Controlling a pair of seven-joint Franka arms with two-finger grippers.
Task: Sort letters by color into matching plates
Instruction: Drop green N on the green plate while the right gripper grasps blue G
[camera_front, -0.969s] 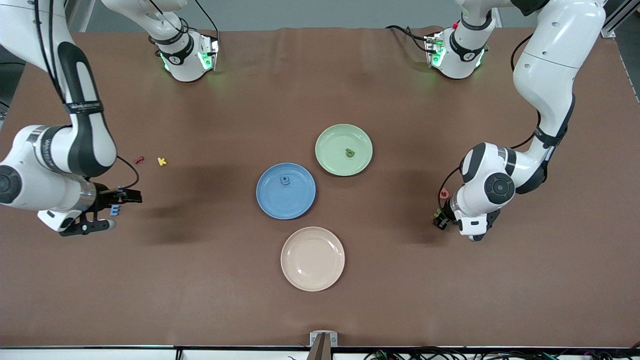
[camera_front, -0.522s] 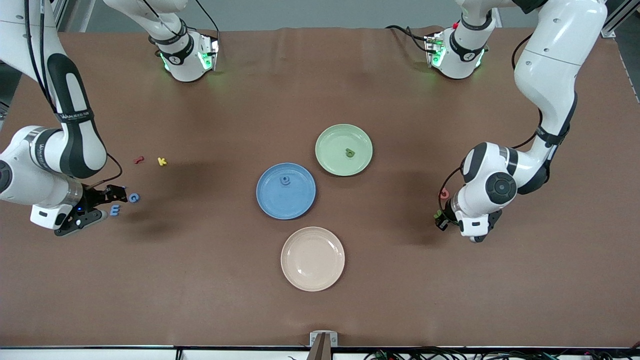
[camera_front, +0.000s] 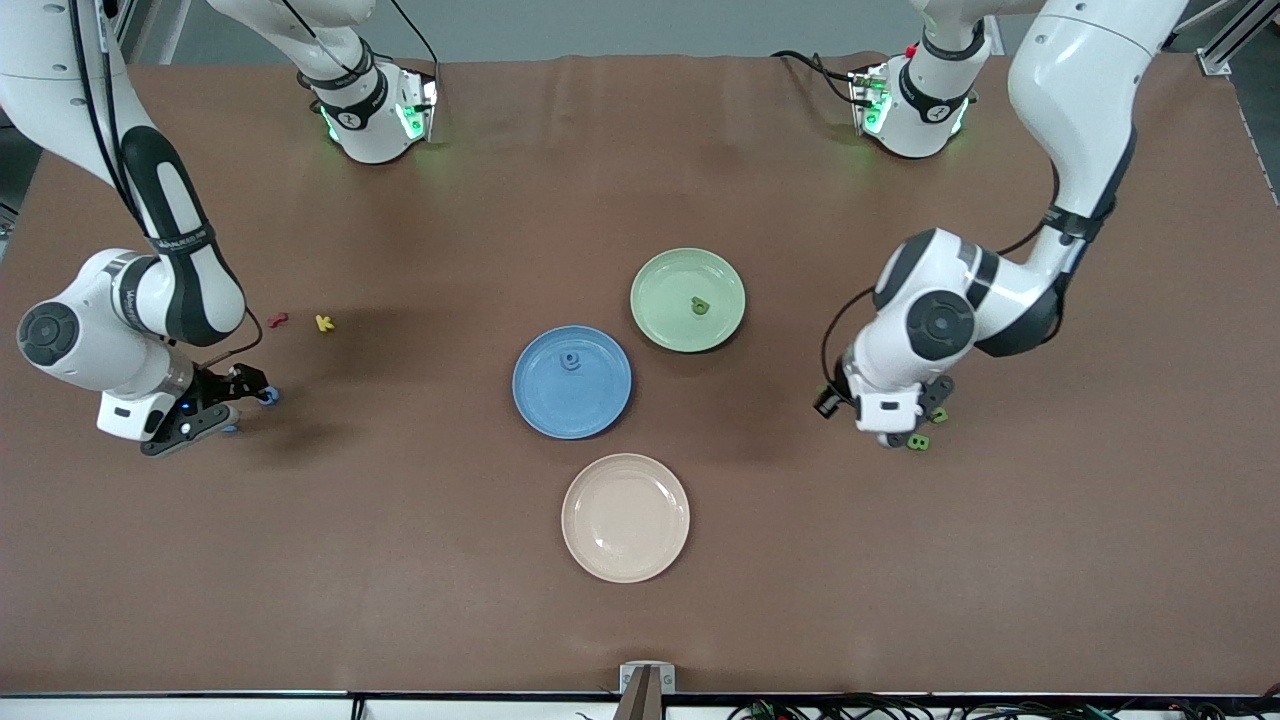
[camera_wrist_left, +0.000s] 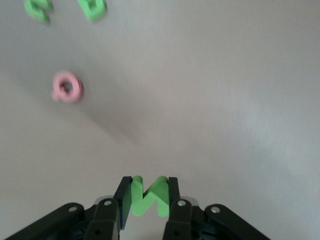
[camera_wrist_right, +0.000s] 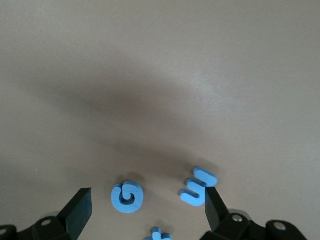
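Pickup step: my left hand (camera_wrist_left: 146, 197) is pinched on a green letter (camera_wrist_left: 148, 196), off the surface near the left arm's end. Next: carry to green plate (camera_front: 665, 330), w/ one green already in. Right hand (camera_wrist_right: 145, 212) spread wide over blue letters (camera_wrist_right: 127, 196), right arm's edge; blue plate (camera_front: 545, 412) mid-surface.

White arms, black joints, cables

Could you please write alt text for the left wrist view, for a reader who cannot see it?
The left claw is shut on a green letter, held upright between its black fingers above the brown table. On the table lie a pink letter and two more green letters, apart from one another.
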